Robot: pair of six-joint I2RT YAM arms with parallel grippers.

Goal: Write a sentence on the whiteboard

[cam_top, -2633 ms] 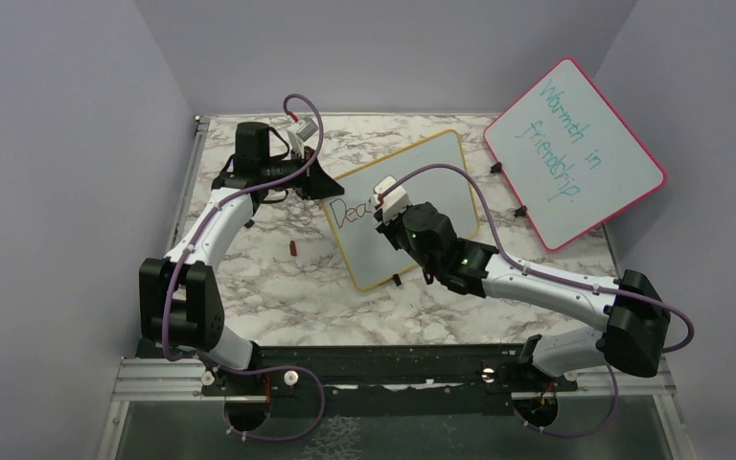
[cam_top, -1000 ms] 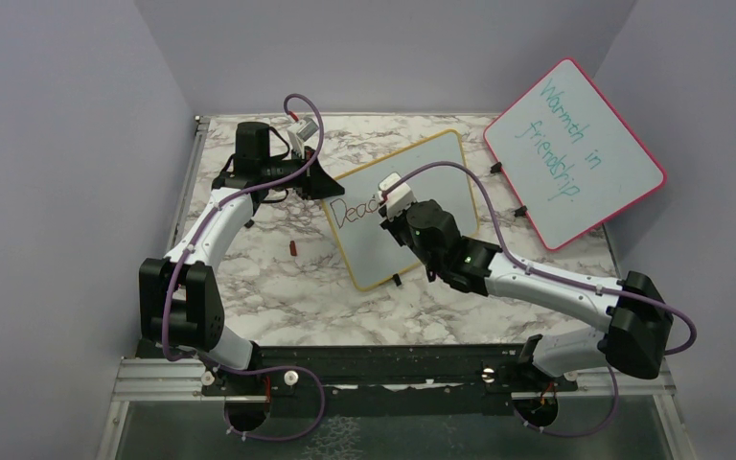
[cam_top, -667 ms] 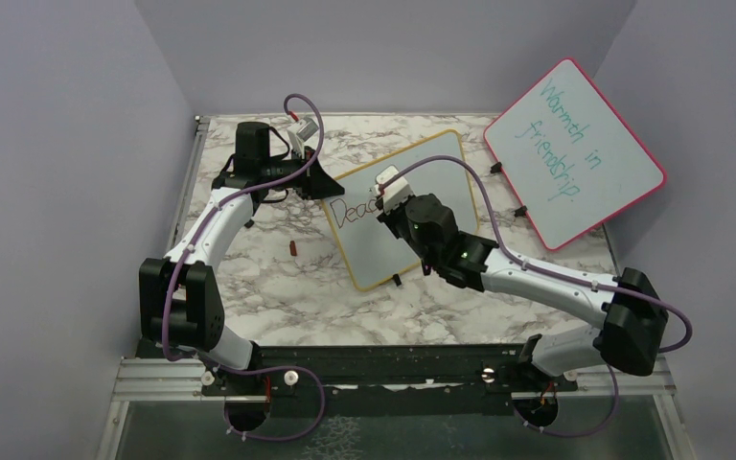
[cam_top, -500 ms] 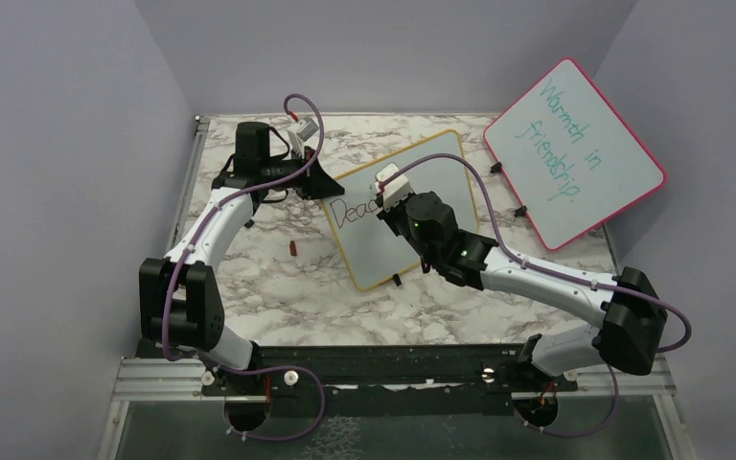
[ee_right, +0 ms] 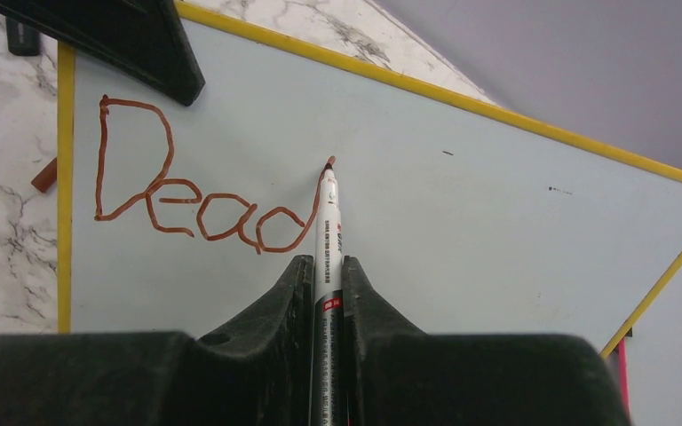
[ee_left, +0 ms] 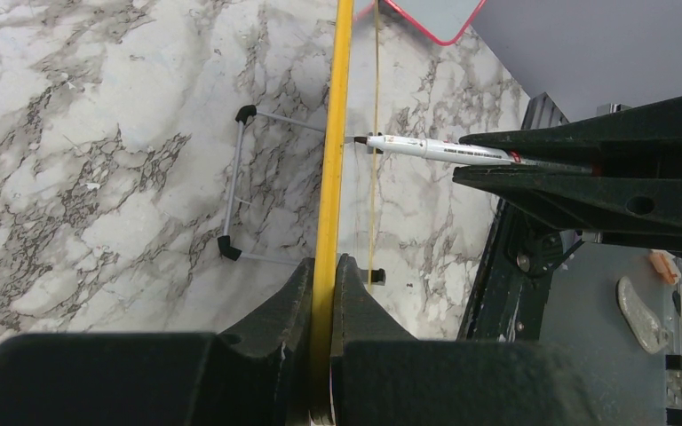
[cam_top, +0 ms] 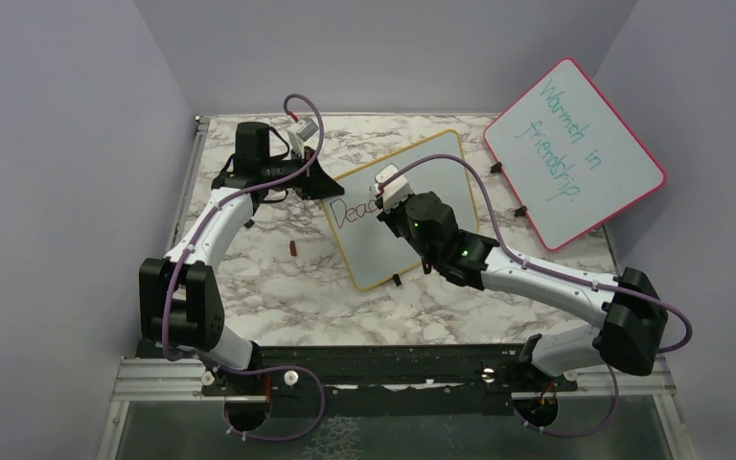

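Observation:
The whiteboard (cam_top: 441,182), yellow-framed, stands tilted mid-table. My left gripper (cam_top: 318,185) is shut on its left edge; in the left wrist view the yellow frame (ee_left: 330,177) runs between the fingers of the gripper (ee_left: 324,266). My right gripper (ee_right: 327,264) is shut on a white marker (ee_right: 328,231), whose tip touches the board (ee_right: 497,195) at the top of the last "d". The sentence (ee_right: 186,191) reads "Dead" in brown-red strokes. In the top view the right gripper (cam_top: 386,203) covers the word's end (cam_top: 353,213).
A pink-framed board (cam_top: 575,153) with teal handwriting leans at the back right. A small red-brown cap (cam_top: 293,248) lies on the marble table (cam_top: 278,287) left of the whiteboard. A wire stand (ee_left: 235,191) with black feet shows behind the board.
My right gripper has moved the marker a little up and right along the board, finishing the last "d" stroke. The left arm has not moved.

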